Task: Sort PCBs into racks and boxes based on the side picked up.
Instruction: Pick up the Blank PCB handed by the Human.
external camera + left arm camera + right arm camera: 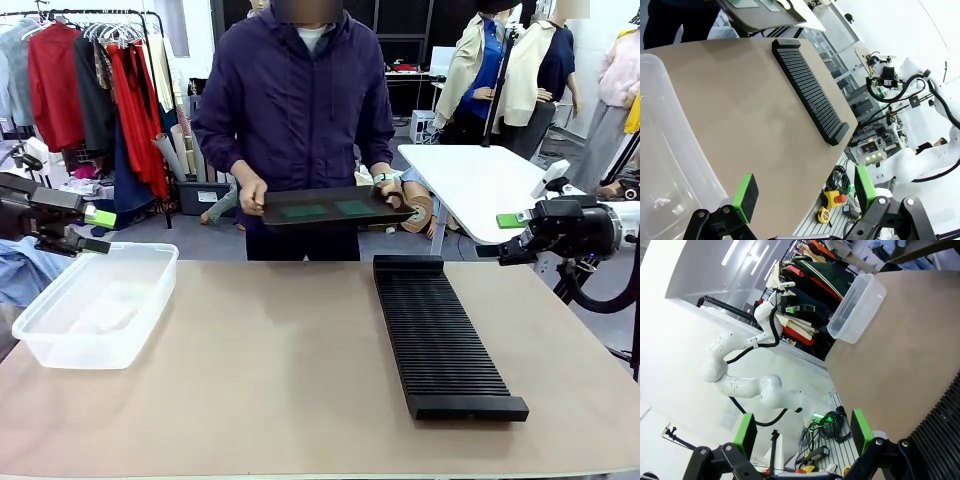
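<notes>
Left gripper (98, 231) and right gripper (512, 240) are wide open, one each side of the rack (440, 340); PCBs (304, 211) lie on a tray (330, 222) behind it.

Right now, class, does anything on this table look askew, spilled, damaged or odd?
Nothing stands out. The rack lies flat on the table, the tub sits upright, and the person holds the tray roughly level with two PCBs flat on it. The left gripper and right gripper stand open.
</notes>
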Tool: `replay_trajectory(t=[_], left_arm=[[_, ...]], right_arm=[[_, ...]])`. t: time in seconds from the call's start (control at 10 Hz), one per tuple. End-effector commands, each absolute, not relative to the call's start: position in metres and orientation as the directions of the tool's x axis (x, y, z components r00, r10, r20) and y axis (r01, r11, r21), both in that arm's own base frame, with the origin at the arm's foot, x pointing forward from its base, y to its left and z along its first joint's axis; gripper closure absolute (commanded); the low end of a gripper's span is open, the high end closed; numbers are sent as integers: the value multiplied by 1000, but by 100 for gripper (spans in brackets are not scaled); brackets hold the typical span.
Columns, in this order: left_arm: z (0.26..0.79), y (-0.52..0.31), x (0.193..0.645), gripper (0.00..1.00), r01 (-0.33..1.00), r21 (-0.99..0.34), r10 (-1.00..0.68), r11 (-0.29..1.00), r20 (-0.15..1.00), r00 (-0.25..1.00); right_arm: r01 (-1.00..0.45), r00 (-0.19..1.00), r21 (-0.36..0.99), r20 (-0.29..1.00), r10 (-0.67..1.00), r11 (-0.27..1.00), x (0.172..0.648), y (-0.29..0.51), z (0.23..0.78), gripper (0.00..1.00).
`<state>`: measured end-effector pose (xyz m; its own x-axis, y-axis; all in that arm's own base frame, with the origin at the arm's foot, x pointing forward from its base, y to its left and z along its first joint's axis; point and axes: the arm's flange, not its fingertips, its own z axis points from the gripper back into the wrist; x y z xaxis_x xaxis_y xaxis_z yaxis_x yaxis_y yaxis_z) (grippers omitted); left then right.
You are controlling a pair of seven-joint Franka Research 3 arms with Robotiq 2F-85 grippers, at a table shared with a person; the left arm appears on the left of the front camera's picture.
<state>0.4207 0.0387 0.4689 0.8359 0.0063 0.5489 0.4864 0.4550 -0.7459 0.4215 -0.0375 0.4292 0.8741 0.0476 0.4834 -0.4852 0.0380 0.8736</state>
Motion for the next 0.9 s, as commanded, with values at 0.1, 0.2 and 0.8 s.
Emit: replay_trajectory(t=[0.1,0.2,0.8], left_arm=[[473,42,421,0,476,-751,23,457,545,838],[473,42,421,0,476,-751,23,457,545,838],[473,42,421,0,476,-751,23,457,545,838]], right_arm=[[-473,880,880,470,68,40,420,-36,428,0],[-473,880,880,470,68,40,420,-36,428,0],[-473,880,880,470,68,40,420,-36,428,0]])
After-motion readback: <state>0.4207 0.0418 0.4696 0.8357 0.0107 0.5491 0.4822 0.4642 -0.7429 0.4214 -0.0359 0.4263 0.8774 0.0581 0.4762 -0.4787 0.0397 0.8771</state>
